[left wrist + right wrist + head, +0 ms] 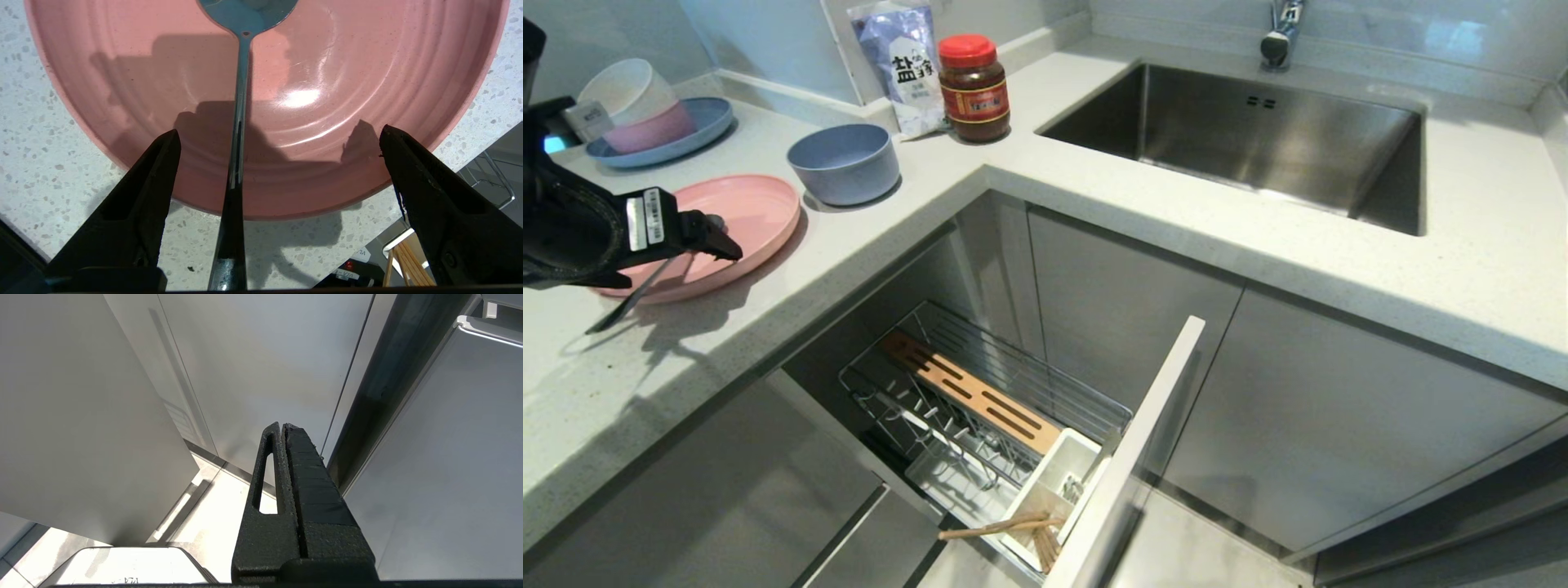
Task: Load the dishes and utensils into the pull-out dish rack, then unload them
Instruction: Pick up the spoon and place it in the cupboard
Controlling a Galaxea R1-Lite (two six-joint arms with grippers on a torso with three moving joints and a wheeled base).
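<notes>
The left gripper (pixel 280 134) stands with its two black fingers spread wide and nothing between them touched, hovering over the near edge of the pink plate (pixel 327 73) on the white speckled countertop (pixel 1094 196). Centred in that gap lies the silver spoon (pixel 240 102), its bowl resting inside the plate and its long handle running back over the rim toward the wrist. To do this step well, the gripper probably needs to sink straight down until both fingers flank the thin handle, then close squarely across it where it bridges the rim, so the fingertips do not scrape the plate or push the spoon sideways. Just beyond the plate sits the blue-grey bowl (pixel 844 163), near a stack of cream and pink bowls on a blue plate (pixel 698 122). Below the counter the pull-out dish rack (pixel 980 408) is drawn open, its prongs bare, and the chopsticks (pixel 1021 531) are in its white cutlery cup (pixel 1058 474). The right gripper (pixel 284 457) hangs pressed closed and empty beside the cabinet fronts (pixel 265 367).
</notes>
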